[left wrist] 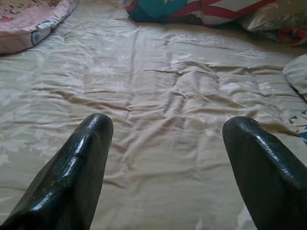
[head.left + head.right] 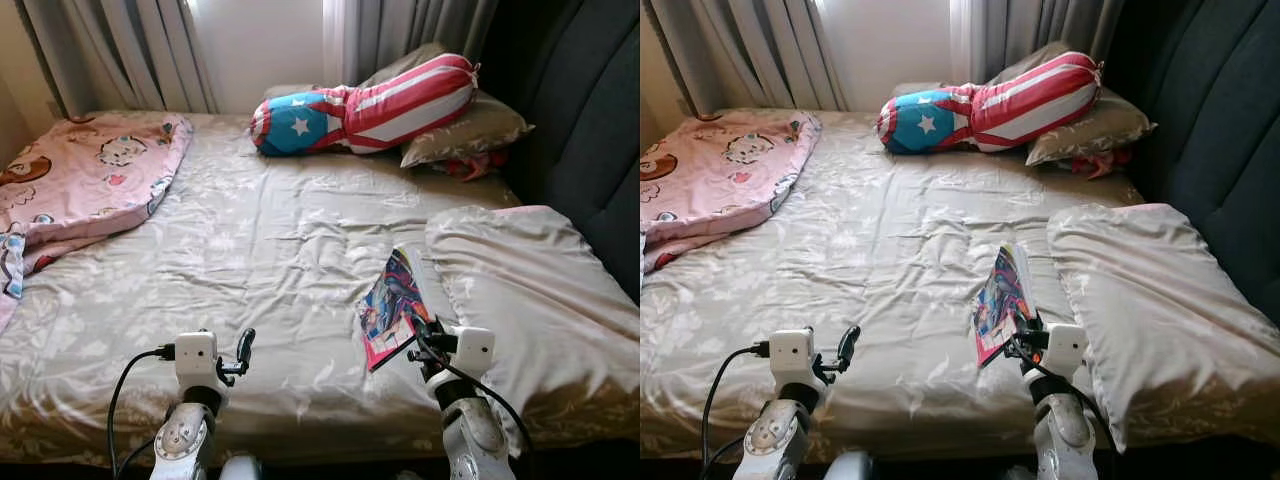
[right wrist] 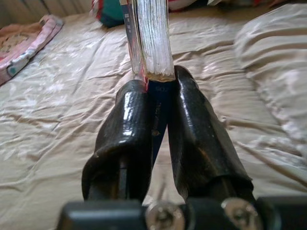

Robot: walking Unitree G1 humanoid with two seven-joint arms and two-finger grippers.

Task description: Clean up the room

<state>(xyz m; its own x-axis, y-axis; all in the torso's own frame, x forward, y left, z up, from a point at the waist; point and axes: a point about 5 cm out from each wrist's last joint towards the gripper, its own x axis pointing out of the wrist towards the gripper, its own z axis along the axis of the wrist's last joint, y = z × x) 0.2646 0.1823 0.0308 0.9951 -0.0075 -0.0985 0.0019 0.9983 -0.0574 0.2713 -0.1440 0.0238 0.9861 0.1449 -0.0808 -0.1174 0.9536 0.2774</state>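
The right gripper (image 2: 420, 335) is clamped on a book (image 2: 392, 305), lower right of centre in the head views. Its two fingers (image 3: 199, 139) pinch the book's near edge, pages showing beyond their tips. The book stands tilted off the sheet (image 2: 250, 250), its long axis running up and away from the fingers, with the pillow (image 2: 530, 290) just to its right. The left gripper (image 2: 243, 352) hovers low at lower left, fingers (image 1: 76, 167) spread wide over bare sheet, holding nothing. I'd judge the right arm owns the next move: carry the book off the bed. At the upper left lies a pink blanket (image 2: 90, 175).
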